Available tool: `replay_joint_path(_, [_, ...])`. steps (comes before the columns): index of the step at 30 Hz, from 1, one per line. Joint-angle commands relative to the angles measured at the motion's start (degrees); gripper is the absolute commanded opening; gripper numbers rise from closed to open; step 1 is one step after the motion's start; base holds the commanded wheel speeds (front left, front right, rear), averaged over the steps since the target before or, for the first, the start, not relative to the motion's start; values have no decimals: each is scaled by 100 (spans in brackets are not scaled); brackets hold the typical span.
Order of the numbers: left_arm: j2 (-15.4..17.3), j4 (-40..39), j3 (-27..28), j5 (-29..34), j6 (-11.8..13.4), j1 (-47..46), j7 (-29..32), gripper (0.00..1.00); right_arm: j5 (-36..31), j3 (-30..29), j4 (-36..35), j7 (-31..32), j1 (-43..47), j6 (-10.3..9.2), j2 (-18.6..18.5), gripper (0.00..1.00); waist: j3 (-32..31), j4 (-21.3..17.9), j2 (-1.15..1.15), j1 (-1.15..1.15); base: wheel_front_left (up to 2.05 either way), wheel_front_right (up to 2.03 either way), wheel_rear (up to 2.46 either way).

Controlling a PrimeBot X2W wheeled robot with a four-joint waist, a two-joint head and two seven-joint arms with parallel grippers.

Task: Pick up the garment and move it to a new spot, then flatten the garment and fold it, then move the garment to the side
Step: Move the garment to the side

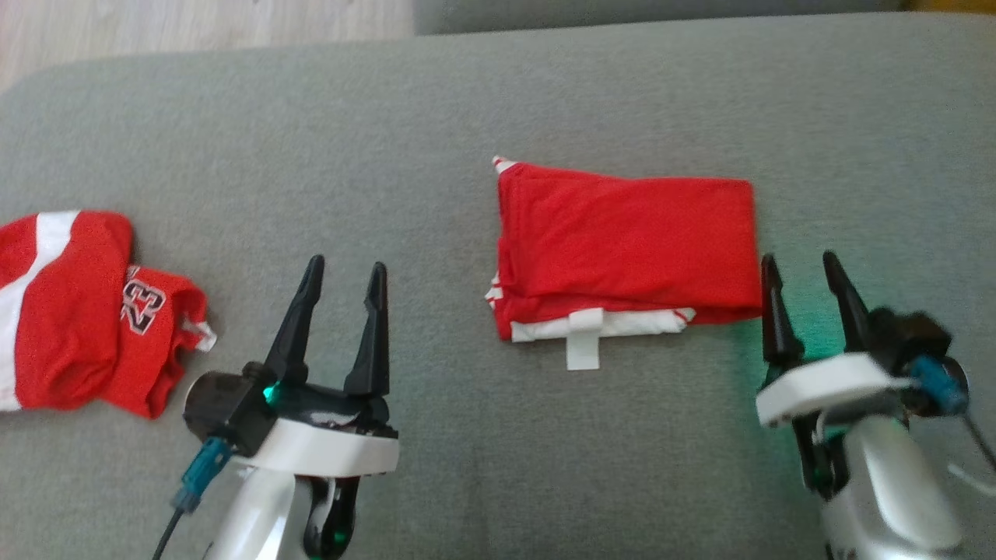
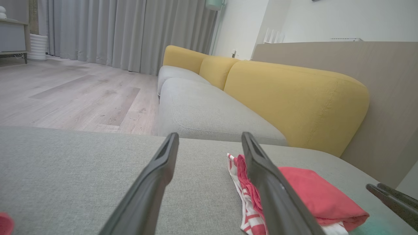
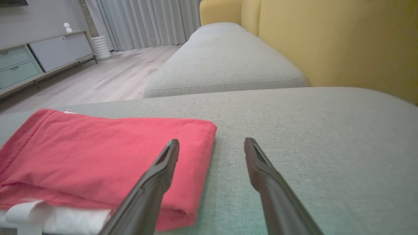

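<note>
The folded red garment (image 1: 626, 237) lies centre-right on the grey cushion (image 1: 467, 101), its long axis running nine to three o'clock. The right gripper (image 1: 799, 260) is nearer, just beside its right edge, cloth at ten o'clock. The left gripper (image 1: 347, 264) has it at two o'clock, well apart. Both jaws gape wide and empty, fingers pointing twelve, low over the cushion.

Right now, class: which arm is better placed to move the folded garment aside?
Probably right. The right gripper stands open beside the folded garment, at its right edge; the left gripper is farther off, over bare cushion.
</note>
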Motion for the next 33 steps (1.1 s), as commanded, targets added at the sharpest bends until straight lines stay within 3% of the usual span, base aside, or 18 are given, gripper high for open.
replay_joint_path(1, [3, -143, 124, 11, 9, -205, -29, 100, 406, 123, 32, 22, -302, 39, 11, 100, 149, 143, 0, 0, 0, 0, 0])
replay_joint_path(15, [3, -114, 110, -35, 9, -460, -29, 100, 1007, 467, 1901, 421, -1336, 39, 11, 100, 460, 408, 0, 0, 0, 0, 0])
replay_joint_path(16, [3, -111, 119, -33, 9, -461, -29, 100, 1046, 534, 1984, 412, -1383, 39, 11, 88, 463, 397, 0, 0, 0, 0, 0])
replay_joint_path(17, [3, -103, 130, -30, 9, -457, -29, 100, 1046, 618, 2044, 379, -1430, 39, 11, 10, 460, 375, 0, 0, 0, 0, 0])
replay_joint_path(18, [3, -92, 138, -23, 9, -454, -29, 100, 987, 686, 2090, 327, -1477, 39, 11, 0, 452, 340, 0, 0, 0, 0, 0])
replay_joint_path(23, [3, -88, 156, 14, 9, -451, -29, 100, 292, 853, 2142, 58, -1719, 39, -193, 0, 397, 101, 0, 0, 0, 0, 0])
replay_joint_path(27, [3, -106, 156, 39, 9, -485, -29, 100, -136, 1041, 1968, -30, -1863, 39, -589, 0, 398, -102, 0, 0, 0, 0, 0])
replay_joint_path(33, [3, -116, 112, 54, 9, -589, -29, 100, -304, 1316, 1859, -58, -2094, 39, -1807, 0, 498, -207, 0, 0, 0, 0, 0])
